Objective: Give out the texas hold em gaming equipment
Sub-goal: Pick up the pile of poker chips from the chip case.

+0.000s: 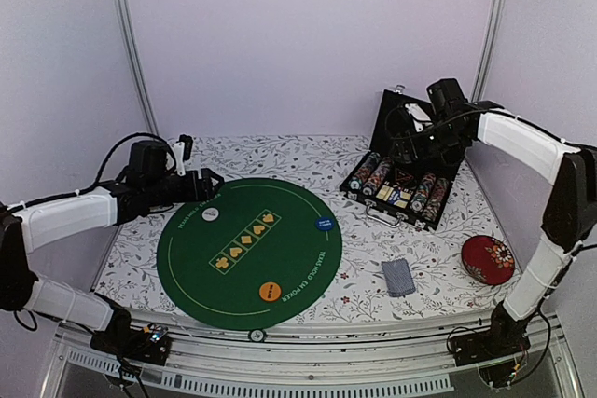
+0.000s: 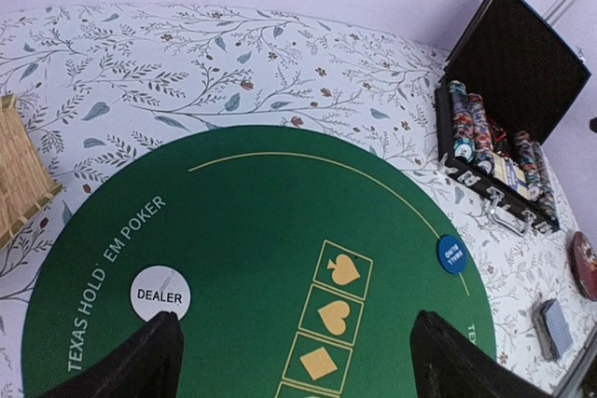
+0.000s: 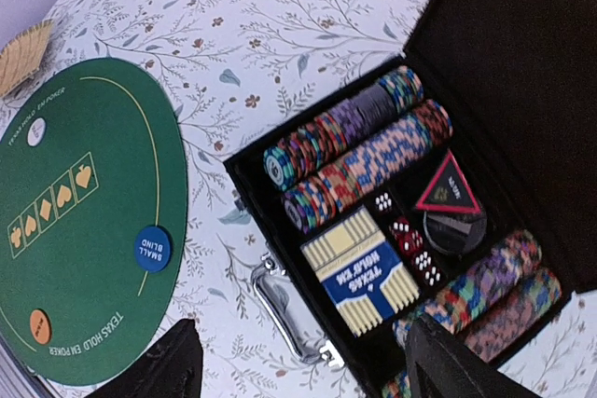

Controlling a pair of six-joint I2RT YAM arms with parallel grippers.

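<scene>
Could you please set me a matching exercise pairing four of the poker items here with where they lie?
Things:
1. dealer button
2. small blind button
3. loose deck
4. chip rows

Places, as seen from the top view:
A. left part of the green mat
B. inside the open case
C. on the tablecloth, off the mat
D. right edge of the mat

Pairs: 1-A, 2-D, 3-C, 4-B
</scene>
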